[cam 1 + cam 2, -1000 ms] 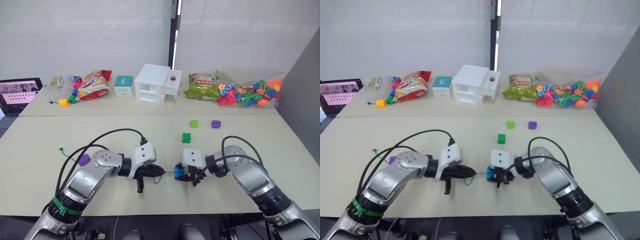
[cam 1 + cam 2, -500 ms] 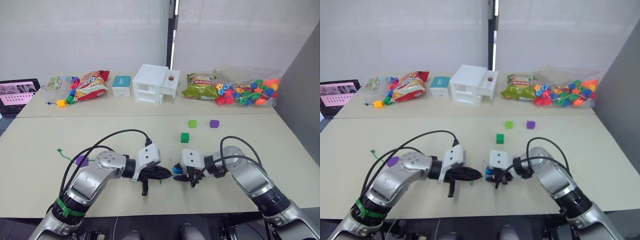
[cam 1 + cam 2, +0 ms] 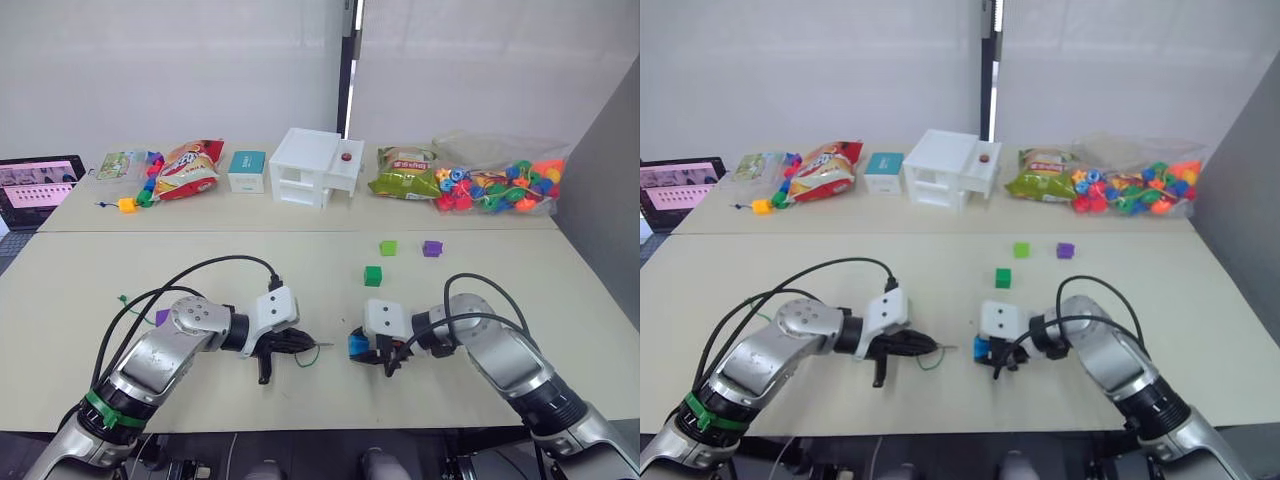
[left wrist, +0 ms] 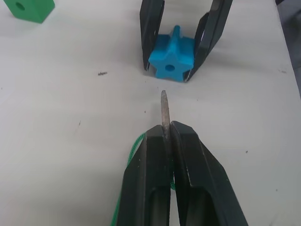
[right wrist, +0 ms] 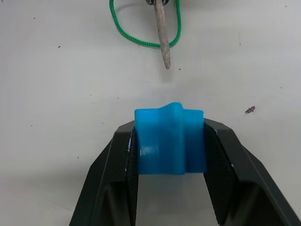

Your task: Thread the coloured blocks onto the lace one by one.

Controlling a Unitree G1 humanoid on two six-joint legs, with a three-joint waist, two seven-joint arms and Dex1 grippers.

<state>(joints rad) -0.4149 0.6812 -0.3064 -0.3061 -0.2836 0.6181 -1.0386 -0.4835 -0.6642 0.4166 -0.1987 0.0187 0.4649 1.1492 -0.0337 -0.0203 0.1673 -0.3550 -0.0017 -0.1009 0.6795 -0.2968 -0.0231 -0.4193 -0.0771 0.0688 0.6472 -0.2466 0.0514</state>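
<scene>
1. Tablet (image 3: 38,190), far corner beyond my left pincer: lit screen; its writing is too small to read.
2. String of mixed beads with a yellow cube (image 3: 127,205), beside a red-and-orange snack bag (image 3: 187,168); the print on the bag is not legible.
3. Small teal box (image 3: 246,170), back row; label unreadable.
4. Purple block (image 3: 162,317), on the table just outboard of my left forearm.
5. My left pincer (image 4: 165,136): clenched on the lace (image 4: 123,206), fingers (image 4: 147,183) pressed together around the stiff grey tip (image 4: 164,110), which sticks out forward. The green cord loops on the table under the pincer.
6. White cabinet model (image 3: 314,166) with a red knob, back row, centre.
7. Blue block (image 4: 172,52): star-shaped, with a round hole facing the grey tip. It sits a short gap ahead of the tip, apart from it.
8. My right pincer (image 5: 170,155): grasping the blue block by two opposite sides, low over the table, facing my left pincer.
9. Dark green block (image 3: 372,275), beyond my right pincer; light green block (image 3: 388,247) and a second purple block (image 3: 432,248) farther out, side by side.
10. Green snack bag (image 3: 403,172) with a red label, text unreadable; next to it a clear bag of coloured beads (image 3: 497,184).
</scene>
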